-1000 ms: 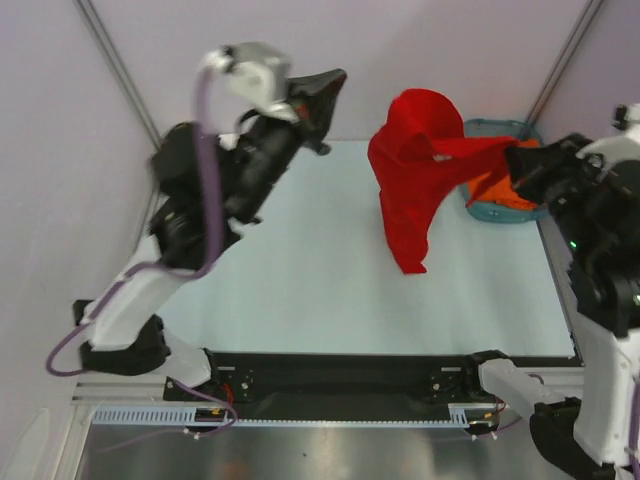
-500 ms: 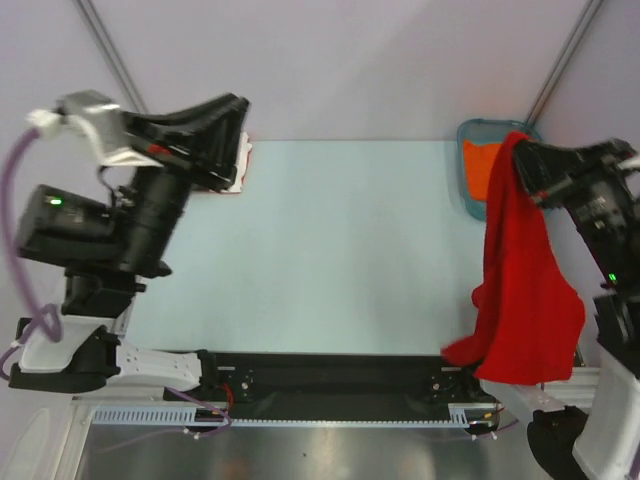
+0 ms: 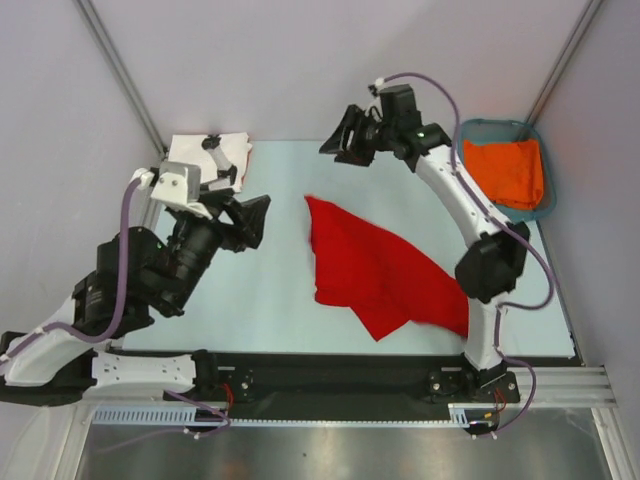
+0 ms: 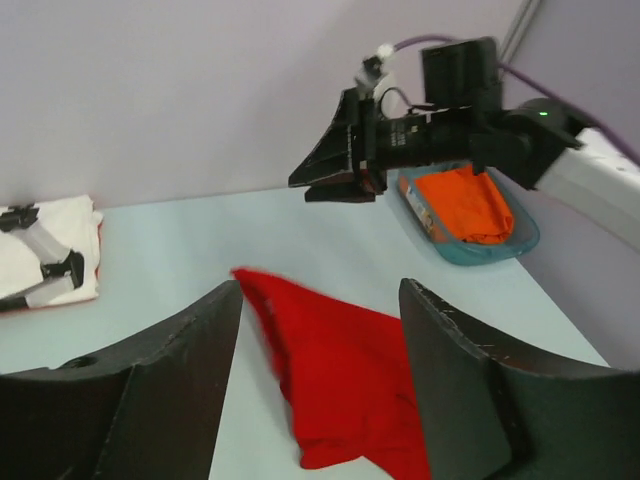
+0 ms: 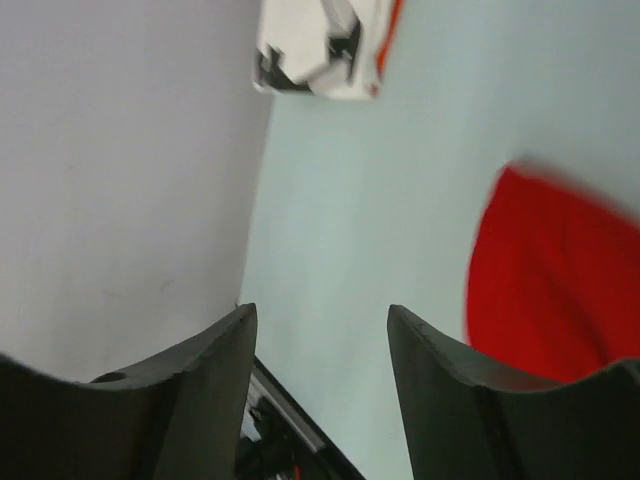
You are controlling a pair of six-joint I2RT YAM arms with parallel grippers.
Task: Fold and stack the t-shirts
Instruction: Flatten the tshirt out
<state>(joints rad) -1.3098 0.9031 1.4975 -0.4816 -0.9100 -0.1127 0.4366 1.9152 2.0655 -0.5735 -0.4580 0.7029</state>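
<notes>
The red t-shirt [image 3: 385, 270] lies spread and rumpled on the pale table [image 3: 280, 290], one corner pointing to the back; it also shows as the red t-shirt [image 4: 345, 365] and the red t-shirt [image 5: 560, 285]. The white t-shirt with black shapes [image 3: 218, 155] sits folded at the back left corner, seen too as the white t-shirt [image 4: 45, 250] and the white t-shirt [image 5: 320, 40]. My left gripper [image 3: 254, 222] hovers open left of the red shirt, as the left gripper [image 4: 318, 290] shows. My right gripper [image 3: 338, 138] hangs open above the back of the table, holding nothing, as the right gripper [image 5: 320, 312] shows.
A teal basket [image 3: 535, 140] with orange cloth [image 3: 508, 170] in it stands at the back right corner. The right arm [image 3: 465, 205] stretches over the table's right side. Grey walls close off the back and sides.
The red t-shirt hung from my shut right gripper at the right edge; it now lies loose on the table. Both grippers have opened, and the right one has swung to the back centre.
</notes>
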